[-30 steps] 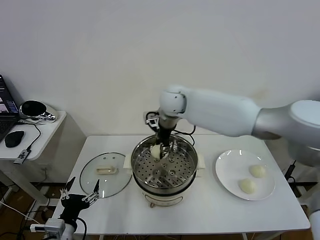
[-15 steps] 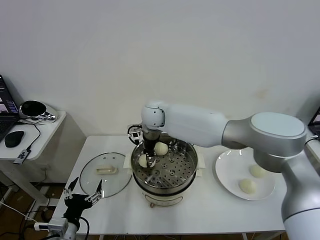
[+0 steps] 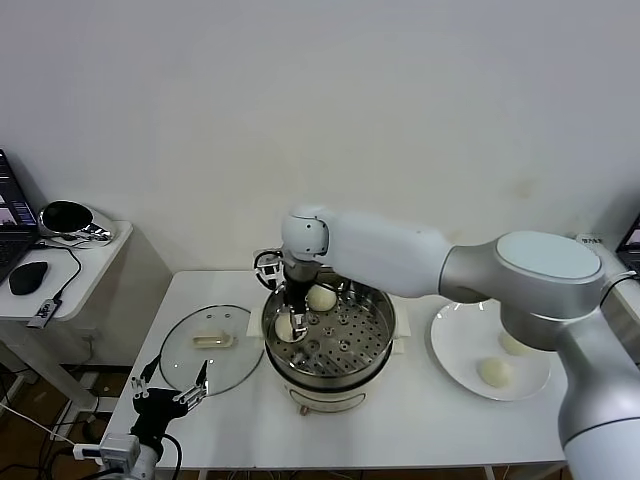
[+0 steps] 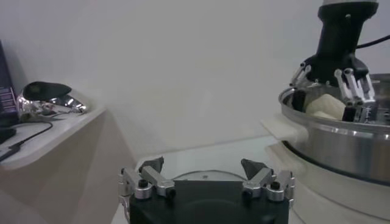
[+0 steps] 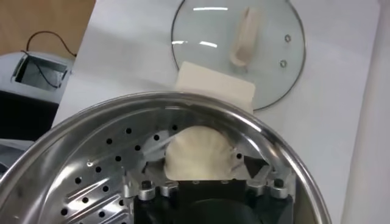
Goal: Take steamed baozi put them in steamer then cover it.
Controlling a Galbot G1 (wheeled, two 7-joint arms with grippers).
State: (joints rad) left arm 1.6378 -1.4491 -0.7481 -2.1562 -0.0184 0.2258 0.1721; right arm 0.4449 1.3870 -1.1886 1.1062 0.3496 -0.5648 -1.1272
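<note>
The steamer stands mid-table, a steel basket on a cream base. My right gripper reaches into the side of it nearest the lid. Its fingers are spread on either side of a baozi that rests on the perforated floor, with small gaps showing in the right wrist view. A second baozi lies at the back of the basket. Two more baozi sit on the white plate. The glass cover lies flat to the left of the steamer. My left gripper is open and empty at the table's front left corner.
A low side table at far left carries a laptop, a mouse and cables. The wall is close behind the table. In the left wrist view, the steamer wall stands right of my left gripper.
My right gripper moved from the back of the steamer to the side nearest the lid and went down with a baozi. The second baozi at the back came into view. The left arm barely moved.
</note>
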